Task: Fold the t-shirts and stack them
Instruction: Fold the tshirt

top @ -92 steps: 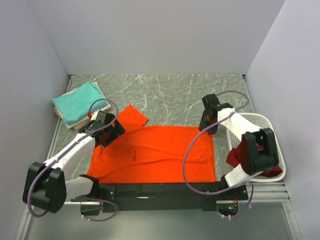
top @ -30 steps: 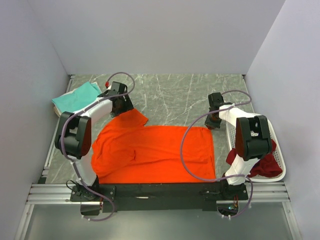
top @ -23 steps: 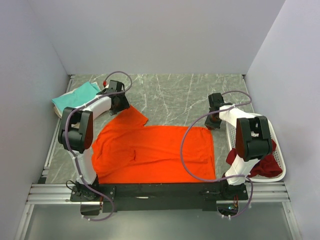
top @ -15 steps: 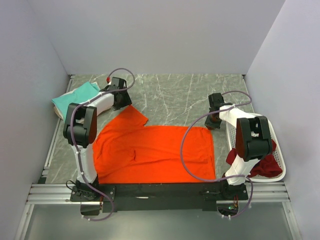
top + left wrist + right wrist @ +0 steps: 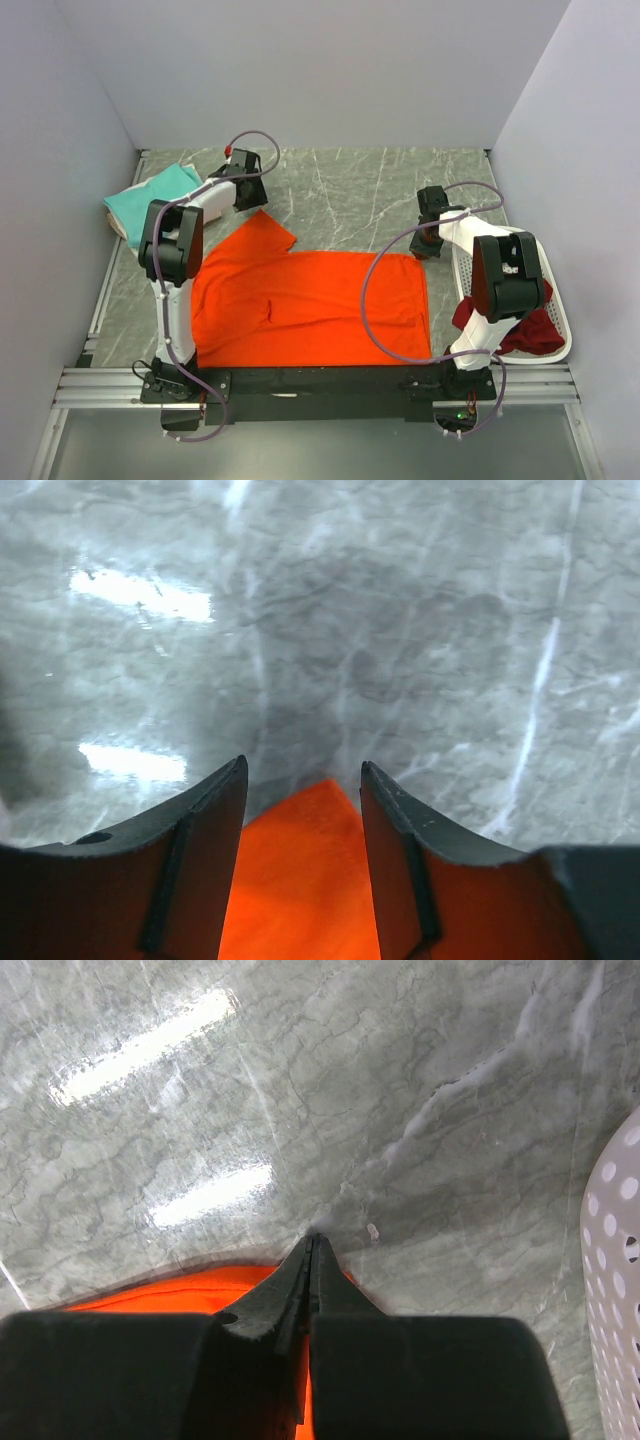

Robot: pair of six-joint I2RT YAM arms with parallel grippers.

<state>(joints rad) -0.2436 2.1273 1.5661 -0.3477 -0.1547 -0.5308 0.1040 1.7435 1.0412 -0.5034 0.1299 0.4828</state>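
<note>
A bright orange t-shirt [image 5: 310,300] lies spread flat near the front of the marble table, one sleeve pointing to the back left. My left gripper [image 5: 252,200] is low at that sleeve's tip. It is open, and the orange tip [image 5: 300,880] lies between the two fingers [image 5: 303,765]. My right gripper [image 5: 428,245] is down at the shirt's far right corner, its jaws pressed together [image 5: 315,1240] on the orange edge [image 5: 170,1295]. A folded teal t-shirt [image 5: 150,200] rests on a cream one [image 5: 120,228] at the back left. Dark red t-shirts [image 5: 525,335] lie in the basket.
The white perforated basket [image 5: 555,300] stands at the right edge, close beside the right arm; its wall [image 5: 615,1290] also shows in the right wrist view. White walls close off the left, back and right sides. Bare marble lies behind the orange shirt.
The left arm has swung back and right from over the shirt's shoulder to the sleeve tip, and its jaws have narrowed. The right gripper has held still over the last second.
</note>
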